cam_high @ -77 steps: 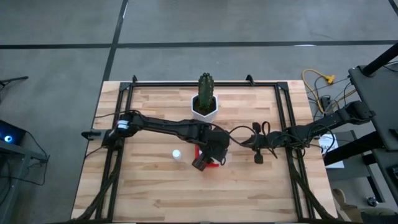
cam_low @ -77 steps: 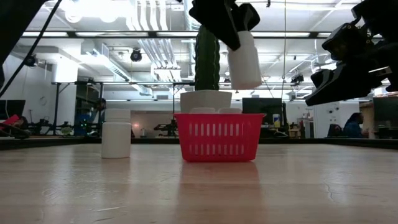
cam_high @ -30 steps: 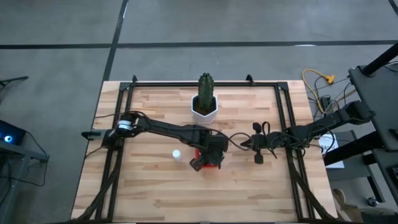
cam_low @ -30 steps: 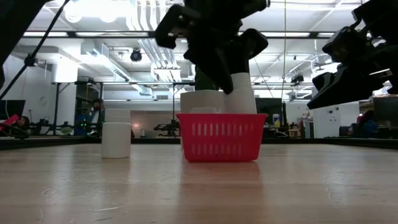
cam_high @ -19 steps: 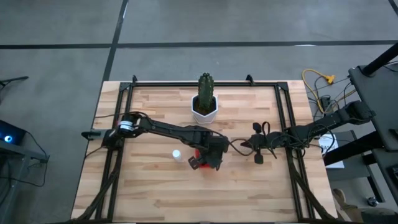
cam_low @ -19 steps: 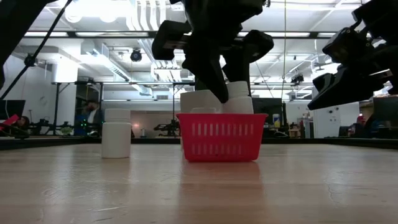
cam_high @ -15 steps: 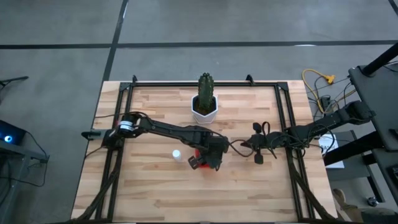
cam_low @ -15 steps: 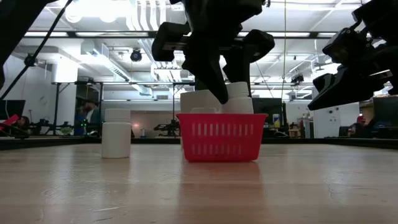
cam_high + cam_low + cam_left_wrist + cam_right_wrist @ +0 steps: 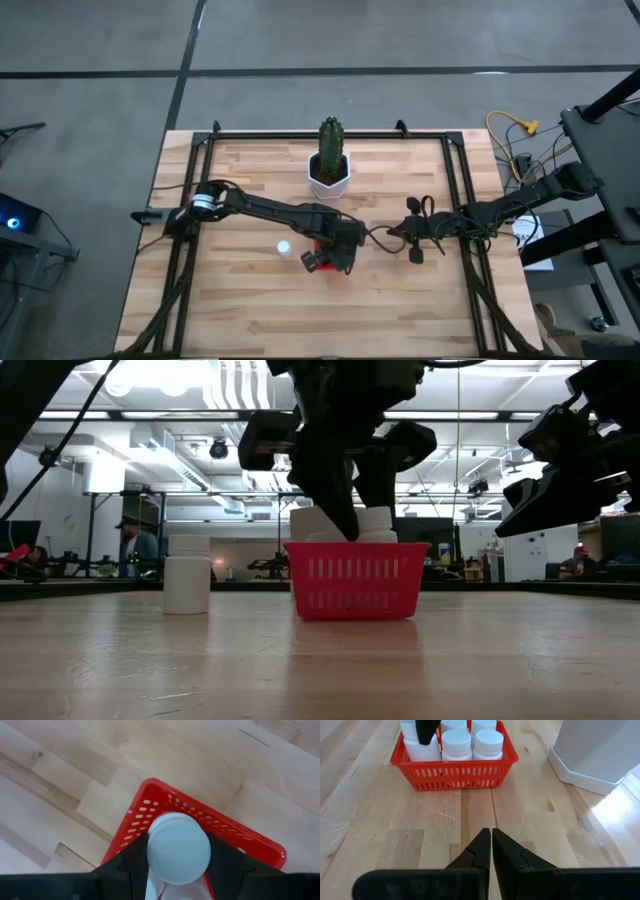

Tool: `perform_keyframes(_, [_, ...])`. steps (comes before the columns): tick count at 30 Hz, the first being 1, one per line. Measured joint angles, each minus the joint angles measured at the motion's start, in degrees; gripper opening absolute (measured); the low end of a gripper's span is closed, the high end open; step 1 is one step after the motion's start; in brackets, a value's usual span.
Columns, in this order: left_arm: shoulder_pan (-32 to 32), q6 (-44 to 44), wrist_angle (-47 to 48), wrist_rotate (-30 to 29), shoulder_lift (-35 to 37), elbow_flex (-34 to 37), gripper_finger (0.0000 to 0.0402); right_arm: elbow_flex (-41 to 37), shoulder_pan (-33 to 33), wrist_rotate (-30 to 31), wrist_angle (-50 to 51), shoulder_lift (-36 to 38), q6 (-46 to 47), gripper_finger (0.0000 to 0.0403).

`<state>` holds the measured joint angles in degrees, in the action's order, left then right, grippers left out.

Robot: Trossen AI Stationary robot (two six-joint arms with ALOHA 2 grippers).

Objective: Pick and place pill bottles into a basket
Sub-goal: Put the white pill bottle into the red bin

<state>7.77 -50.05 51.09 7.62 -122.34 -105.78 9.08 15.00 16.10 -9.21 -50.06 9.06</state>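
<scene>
The red basket (image 9: 355, 578) stands mid-table, in front of the cactus pot, with white pill bottles (image 9: 456, 742) upright in it. My left gripper (image 9: 352, 510) reaches down into the basket (image 9: 150, 795) from above, shut on one more pill bottle (image 9: 178, 847). Another pill bottle (image 9: 284, 248) stands on its base on the table, left of the basket. My right gripper (image 9: 491, 840) waits shut, low over the table to the right of the basket. My left gripper pinches the pill bottle's upper sides (image 9: 150, 870) between its two fingers (image 9: 227, 865), one on each side, below the round top. The fingers come steeply from above. The bottle (image 9: 375, 525) stands upright, its lower part inside the basket; whether it rests on the bottom is hidden.
A white pot with a green cactus (image 9: 328, 175) stands just behind the basket, toward the far edge. Black frame rails (image 9: 455, 190) run along the table's left, right and far sides. Bare wood lies toward the near edge.
My left gripper has sunk toward the basket with the pill bottle and rolled about its own line. The bottle, earlier well above the rim, now has its lower part inside the basket. The grip stays shut on it.
</scene>
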Motion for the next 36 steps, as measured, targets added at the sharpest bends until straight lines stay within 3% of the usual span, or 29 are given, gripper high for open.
perform_keyframes(36, [-0.36,1.66,-4.55,0.15,-0.44,1.06,0.0156,0.0,-0.02,0.0,0.0,0.0,0.85,0.0008])
